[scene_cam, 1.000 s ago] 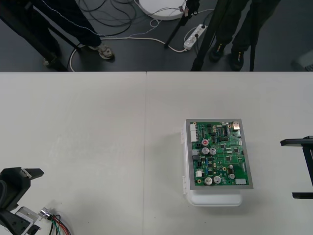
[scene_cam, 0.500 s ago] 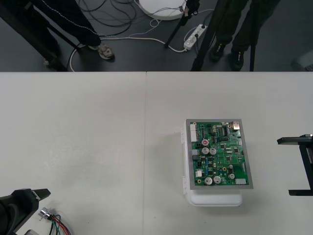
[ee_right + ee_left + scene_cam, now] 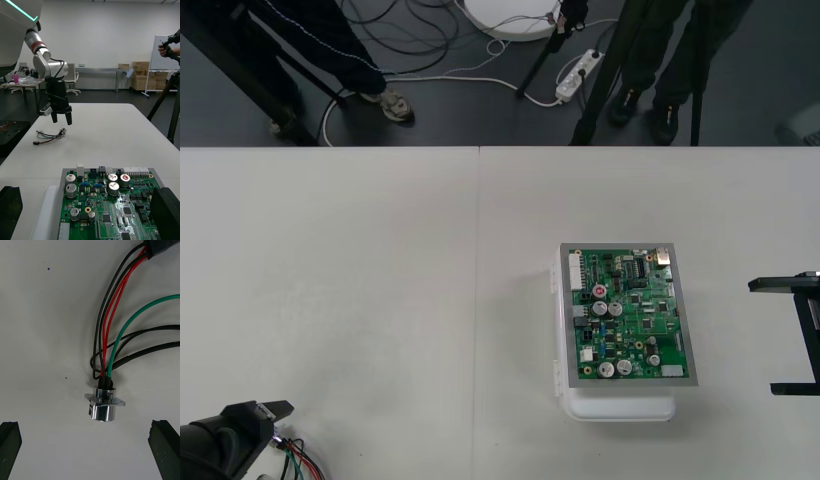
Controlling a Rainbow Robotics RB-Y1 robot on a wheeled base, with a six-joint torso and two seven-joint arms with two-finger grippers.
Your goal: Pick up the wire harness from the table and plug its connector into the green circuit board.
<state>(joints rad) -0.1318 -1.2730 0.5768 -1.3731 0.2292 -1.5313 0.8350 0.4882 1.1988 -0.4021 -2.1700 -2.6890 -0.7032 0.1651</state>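
Note:
The wire harness lies on the table at the front left corner, with red, black and green wires. Its round metal socket rests flat on the table, wires trailing away from it. My left gripper hangs open just above the socket, which sits between its two fingers and a little ahead of the tips. In the front view the left gripper covers the socket. The right wrist view shows the left gripper above the harness. The green circuit board sits on its white base. My right gripper waits open at the right edge.
The board lies just ahead of the right gripper's fingers. Bare table stretches between the harness and the board. Dark floor with cables, tripod legs and people's feet lies beyond the far edge.
My left gripper has slid toward the table's front edge and now sits over the harness socket. The harness and board have not moved; the right gripper has barely shifted.

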